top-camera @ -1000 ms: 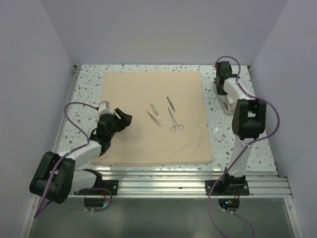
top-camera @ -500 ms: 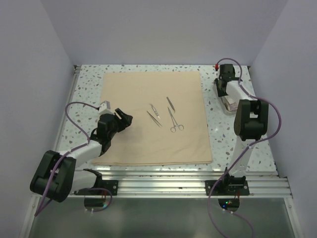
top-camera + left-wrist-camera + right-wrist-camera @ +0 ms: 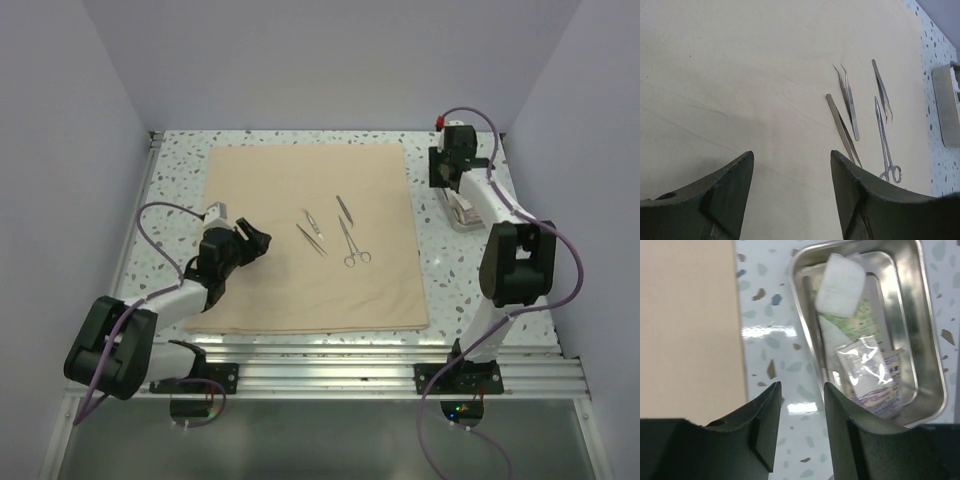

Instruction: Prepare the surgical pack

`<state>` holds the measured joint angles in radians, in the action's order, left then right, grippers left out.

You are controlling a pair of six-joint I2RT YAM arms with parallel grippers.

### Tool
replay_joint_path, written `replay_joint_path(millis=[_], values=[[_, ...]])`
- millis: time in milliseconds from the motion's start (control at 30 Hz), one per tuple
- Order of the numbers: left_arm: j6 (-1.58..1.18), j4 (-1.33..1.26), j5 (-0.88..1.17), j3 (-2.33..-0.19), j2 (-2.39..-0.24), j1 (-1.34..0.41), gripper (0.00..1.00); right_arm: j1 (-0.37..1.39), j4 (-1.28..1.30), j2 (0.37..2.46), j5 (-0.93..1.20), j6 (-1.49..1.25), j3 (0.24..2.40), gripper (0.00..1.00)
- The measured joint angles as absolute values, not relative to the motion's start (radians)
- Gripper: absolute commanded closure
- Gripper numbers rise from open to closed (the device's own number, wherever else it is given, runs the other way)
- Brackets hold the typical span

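Note:
The surgical pack's tan cloth (image 3: 300, 285) lies flat as a square sheet. On it lie three steel tweezers (image 3: 311, 238) (image 3: 850, 100) and a ring-handled forceps (image 3: 352, 243) (image 3: 886, 145). My left gripper (image 3: 255, 240) (image 3: 791, 152) hovers open over the cloth's left part, nothing between its fingers. The steel tray (image 3: 462, 218) (image 3: 932, 325) stands right of the cloth, holding a white gauze pad (image 3: 841, 284), clear packets (image 3: 870, 375) and a thin instrument (image 3: 815, 330). My right gripper (image 3: 440, 178) (image 3: 802, 385) is open above the bare strip of table between cloth and tray.
The speckled table (image 3: 445, 270) is boxed in by grey walls on three sides. An aluminium rail (image 3: 330, 365) carrying both arm bases runs along the near edge. The right arm's upper links partly hide the tray from above.
My right wrist has lifted and swung slightly left, from over the tray to the strip beside it. The left arm has edged a little to the right.

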<state>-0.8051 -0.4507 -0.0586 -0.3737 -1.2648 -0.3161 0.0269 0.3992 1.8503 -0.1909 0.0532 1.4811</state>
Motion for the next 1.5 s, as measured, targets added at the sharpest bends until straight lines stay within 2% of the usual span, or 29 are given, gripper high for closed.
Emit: replay_joint_path(millis=[333,433,567,767,1233,1500], values=[[-0.748,-0.509,0.094,-0.418,-1.366,-0.321,0.3,0.391,0.381,1.826,-0.101,-0.108,1.413,0.55],[-0.738,-0.516,0.117,-0.424,-1.378,-0.332,0.3,0.41,0.35,1.851,-0.072,-0.168,1.397,0.53],[-0.736,-0.518,0.13,-0.431,-1.383,-0.347,0.3,0.407,0.305,1.908,-0.045,-0.222,1.38,0.44],[-0.732,-0.523,0.141,-0.44,-1.391,-0.357,0.3,0.443,0.221,1.995,-0.009,-0.243,1.366,0.44],[-0.714,-0.531,0.151,-0.454,-1.429,-0.361,0.3,0.518,0.174,2.055,-0.091,-0.235,1.38,0.68],[-0.713,-0.53,0.151,-0.455,-1.438,-0.361,0.3,0.519,0.114,2.045,-0.146,-0.236,1.342,0.87]])
